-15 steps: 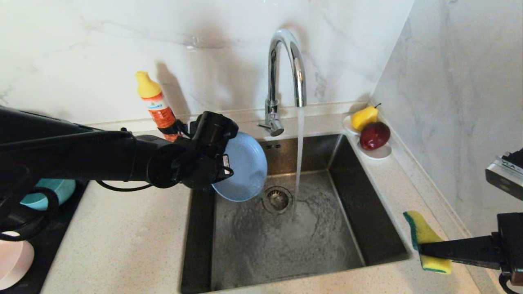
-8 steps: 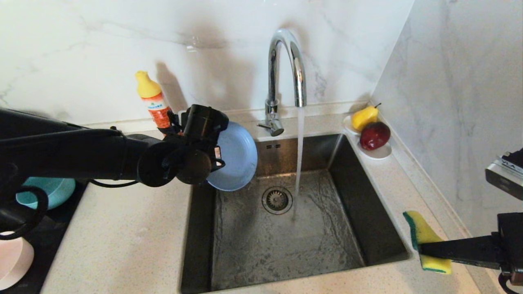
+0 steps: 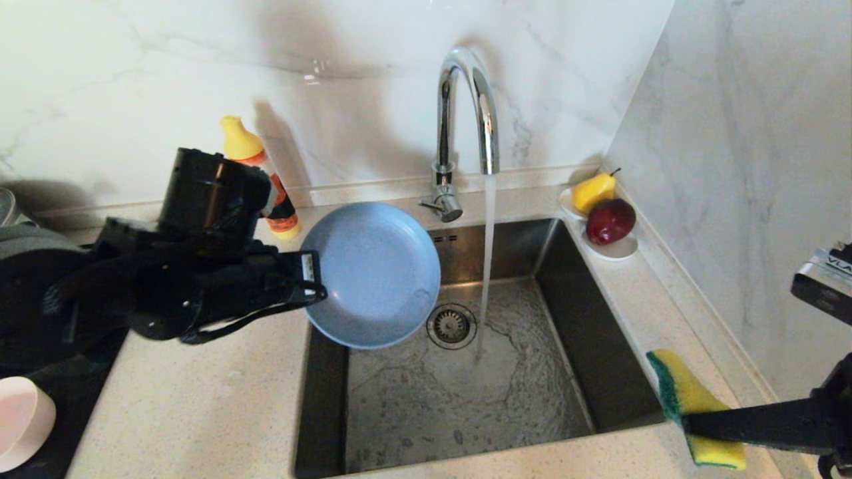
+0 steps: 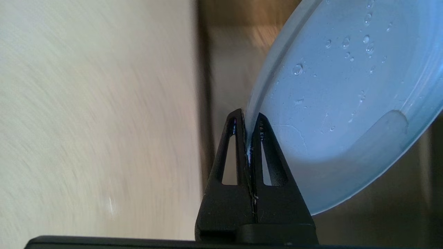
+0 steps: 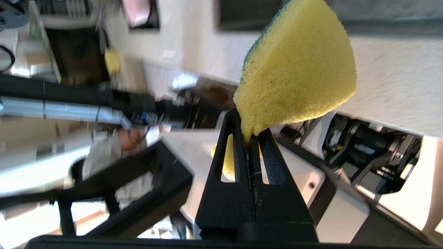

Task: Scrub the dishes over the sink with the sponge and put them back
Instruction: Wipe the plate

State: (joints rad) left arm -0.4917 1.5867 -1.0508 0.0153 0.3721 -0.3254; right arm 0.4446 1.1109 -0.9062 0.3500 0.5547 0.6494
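The wide blue-grey plastic plate [image 3: 373, 274] hangs over the far-left corner of the square stainless-steel sink [image 3: 599, 346], its hollow face turned up toward the head camera and beaded with water drops in the left wrist view. The left end effector [image 3: 307, 279] is clenched on the plate's rim at its left edge, both fingers pinching the thin lip. The plate sits just to the left of the stream falling from the tall curved chrome tap [image 3: 466, 106], not under it; the water strikes the basin floor beside the round drain strainer [image 3: 452, 325].

The rectangular yellow sponge with a green scouring face [image 3: 692, 406] is gripped in the right end effector [image 5: 250, 133], whose fingers pinch it across its middle. It is held over the speckled table [image 3: 200, 412] at the sink's near-right corner, well apart from the plate.

Judging by this, the task is early: the plate is wet but sponge and plate have not met, so its scrubbing looks yet to be done. The pale pink shallow bowl [image 3: 23, 419] waits at the far left on a dark surface; the teal bowl cannot be seen. Both, and the putting back, remain.

As for containers, the sink holds only running water and a wet film. A small white dish [image 3: 616, 248] at the back right carries a yellow pear [image 3: 594, 191] and a red apple [image 3: 610, 220]. An orange bottle with a yellow cap [image 3: 256, 174] stands against the wall behind the left arm.
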